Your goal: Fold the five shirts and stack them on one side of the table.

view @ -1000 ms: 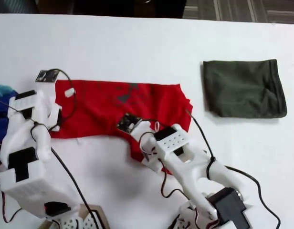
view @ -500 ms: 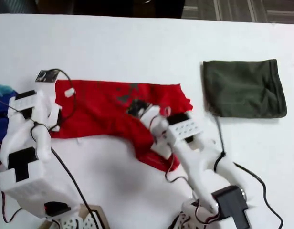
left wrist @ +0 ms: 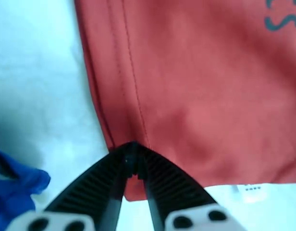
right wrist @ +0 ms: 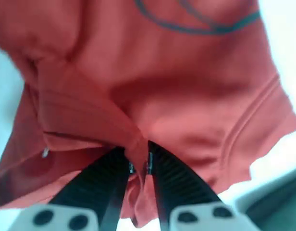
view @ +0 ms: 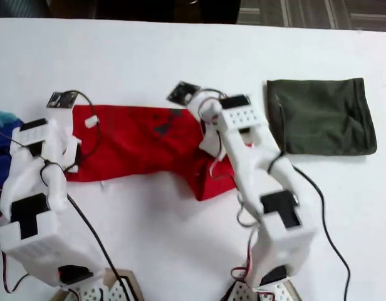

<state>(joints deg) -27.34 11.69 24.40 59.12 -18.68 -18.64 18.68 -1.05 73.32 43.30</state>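
A red shirt (view: 136,141) lies spread across the middle of the table, partly folded. My left gripper (left wrist: 132,166) is shut on the red shirt (left wrist: 196,96) at its left edge; in the high view that arm (view: 39,169) stands at the left. My right gripper (right wrist: 138,163) is shut on a lifted fold of the red shirt (right wrist: 177,91), and its arm (view: 243,138) covers the shirt's right end. A folded dark green shirt (view: 319,116) lies at the right. A blue shirt (view: 2,135) shows at the left edge.
Blue cloth (left wrist: 13,185) lies next to the left gripper. Black cables (view: 93,232) trail from both arms over the white table (view: 180,56). Free room lies along the table's far side and between the arm bases.
The right arm has carried its pinched fold of the red shirt from the near edge up and away toward the shirt's far right corner. The left arm has not moved.
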